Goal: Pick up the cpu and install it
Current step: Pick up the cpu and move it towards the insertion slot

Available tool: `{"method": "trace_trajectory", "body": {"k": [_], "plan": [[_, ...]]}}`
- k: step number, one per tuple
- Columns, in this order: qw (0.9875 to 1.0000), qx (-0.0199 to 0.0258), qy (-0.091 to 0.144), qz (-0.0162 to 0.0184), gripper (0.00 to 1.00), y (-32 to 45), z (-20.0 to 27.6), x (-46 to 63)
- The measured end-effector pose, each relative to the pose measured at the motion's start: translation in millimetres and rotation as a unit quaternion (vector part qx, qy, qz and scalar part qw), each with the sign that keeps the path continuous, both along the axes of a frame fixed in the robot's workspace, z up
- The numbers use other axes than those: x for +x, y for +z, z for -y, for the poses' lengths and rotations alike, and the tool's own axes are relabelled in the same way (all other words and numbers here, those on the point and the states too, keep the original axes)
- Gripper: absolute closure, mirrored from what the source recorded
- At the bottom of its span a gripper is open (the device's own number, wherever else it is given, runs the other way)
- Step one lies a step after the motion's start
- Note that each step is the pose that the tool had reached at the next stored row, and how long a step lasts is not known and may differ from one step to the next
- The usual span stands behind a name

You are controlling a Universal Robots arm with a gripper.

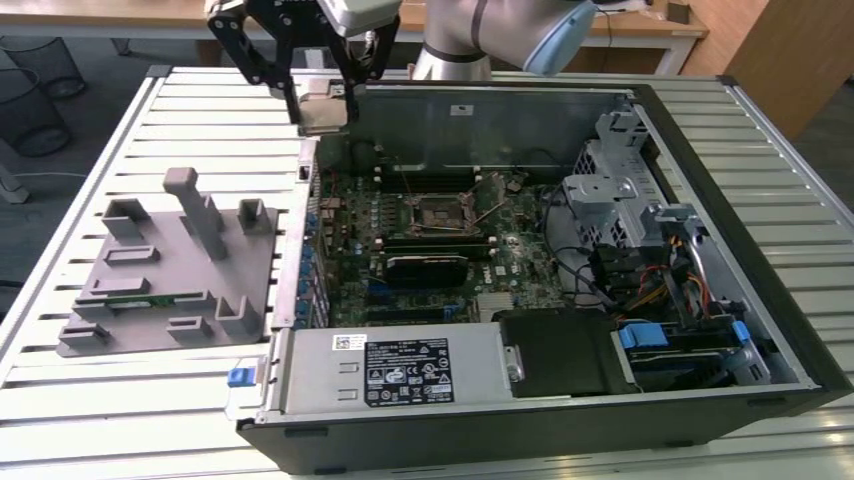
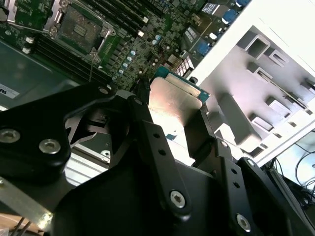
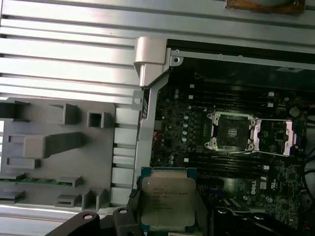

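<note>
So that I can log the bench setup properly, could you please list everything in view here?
table: one, pale, slatted, under everything
computer case: one, black and grey, open, lying on the table
motherboard: one, green, inside the case
socket: one, black frame with metal lever, open, no chip in it, mid-board
power supply: one, grey, at the case's near end
tray: one, grey, on the table, exterior view's left of the case
memory stick: one, green, in the tray
cpu: one, silvery top, raised by the case's far corner
arm: one, silver-grey, behind the case
gripper: one, black, shut on the cpu
</note>
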State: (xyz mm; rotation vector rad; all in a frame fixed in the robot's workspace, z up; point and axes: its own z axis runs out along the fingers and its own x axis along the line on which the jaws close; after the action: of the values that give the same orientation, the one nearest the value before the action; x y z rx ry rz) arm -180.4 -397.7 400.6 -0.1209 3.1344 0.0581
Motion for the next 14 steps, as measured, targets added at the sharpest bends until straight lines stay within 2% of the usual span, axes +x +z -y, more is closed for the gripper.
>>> {"method": "trace_trajectory", "body": {"k": [8, 14], "plan": [[1.0000, 0.0000, 0.000, 0.0000, 0.47, -0.5, -9.2, 11.4], [1.0000, 0.0001, 0.000, 0.0001, 0.47, -0.8, -13.3, 23.9]]}}
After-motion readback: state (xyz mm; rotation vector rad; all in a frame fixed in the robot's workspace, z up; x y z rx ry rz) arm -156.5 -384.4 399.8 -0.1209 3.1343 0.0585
